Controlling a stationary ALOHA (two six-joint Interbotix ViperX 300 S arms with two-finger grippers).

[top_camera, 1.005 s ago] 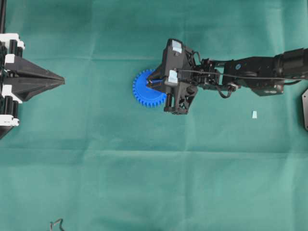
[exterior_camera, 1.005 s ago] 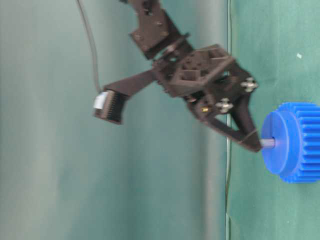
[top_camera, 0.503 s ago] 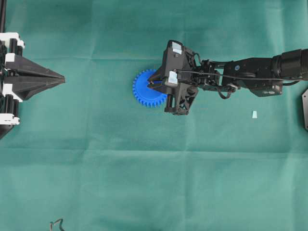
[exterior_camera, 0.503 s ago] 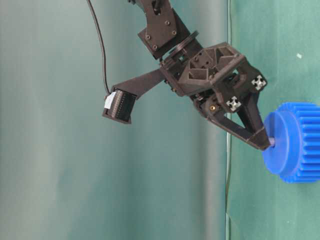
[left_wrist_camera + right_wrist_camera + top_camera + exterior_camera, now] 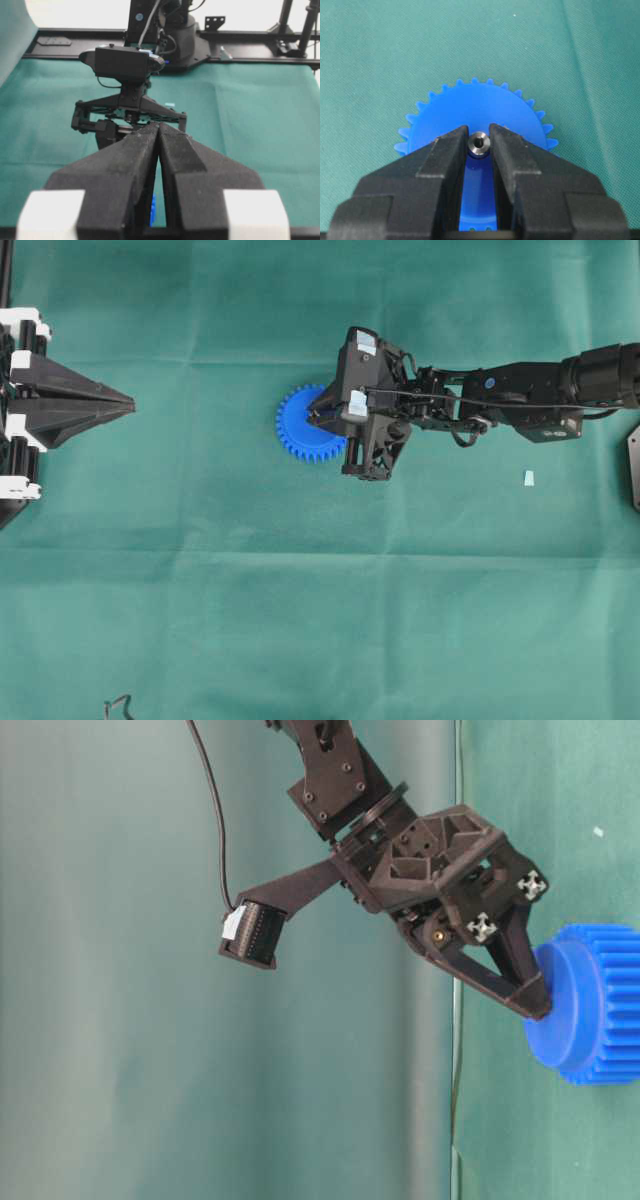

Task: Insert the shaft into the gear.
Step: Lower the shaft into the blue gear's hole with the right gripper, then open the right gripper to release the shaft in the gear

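Green cloth carries one gear (image 5: pixel 477 112) and one shaft (image 5: pixel 479 143). Right gripper (image 5: pixel 479 145) clamps the shaft upright (axis vertical) over the gear's centre; left gripper (image 5: pixel 125 403), at nine o'clock, is clenched.

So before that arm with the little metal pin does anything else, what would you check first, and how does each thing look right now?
1. Pin held: ok. The right gripper has its fingers closed on the shaft.
2. Pin over the middle of the wheel: ok. In the right wrist view the shaft sits over the centre of the gear.
3. Gear lying flat on the cloth: ok in the overhead view.
4. Pin fully seated in the hole: cannot tell. In the table-level view the fingertips meet the gear's hub and hide the joint.
5. Other arm out of the way: ok. The left gripper is shut and well apart from the gear.
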